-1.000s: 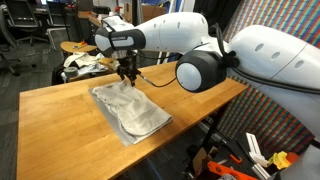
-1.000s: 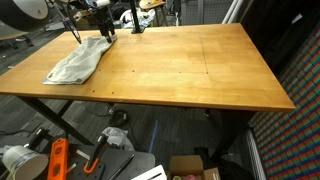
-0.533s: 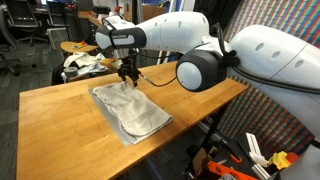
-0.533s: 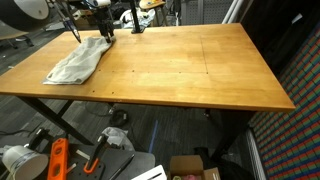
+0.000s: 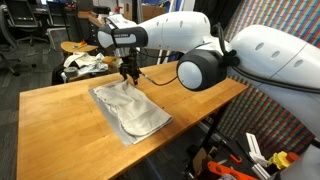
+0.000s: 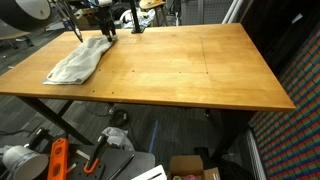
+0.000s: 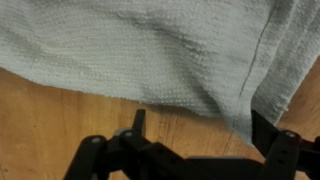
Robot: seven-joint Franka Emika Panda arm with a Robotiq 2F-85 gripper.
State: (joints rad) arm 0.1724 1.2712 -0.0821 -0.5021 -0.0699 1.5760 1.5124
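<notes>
Towel (image 7: 150,45): pale grey-green cloth, matt, rough woven texture, stitched hem line at 3 o'clock in the wrist view. Table (image 5: 55,105): light wood, smooth, faint sheen, grain showing. Gripper (image 7: 200,128): black, matt; metal or plastic unclear. Arm shell (image 5: 270,50): white plastic, glossy. Arm joint (image 5: 197,72), at its 9 o'clock: black, semi-gloss.

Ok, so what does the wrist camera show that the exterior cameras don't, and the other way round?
Only the wrist view shows the grey cloth up close, its woven texture and a seam, with the gripper open at the cloth's edge. Only an exterior view shows the cloth's whole outline, the white arm reaching over it, and the full wooden table with clutter around it. Both share the cloth lying on bare wood with the gripper at one end of it.
</notes>
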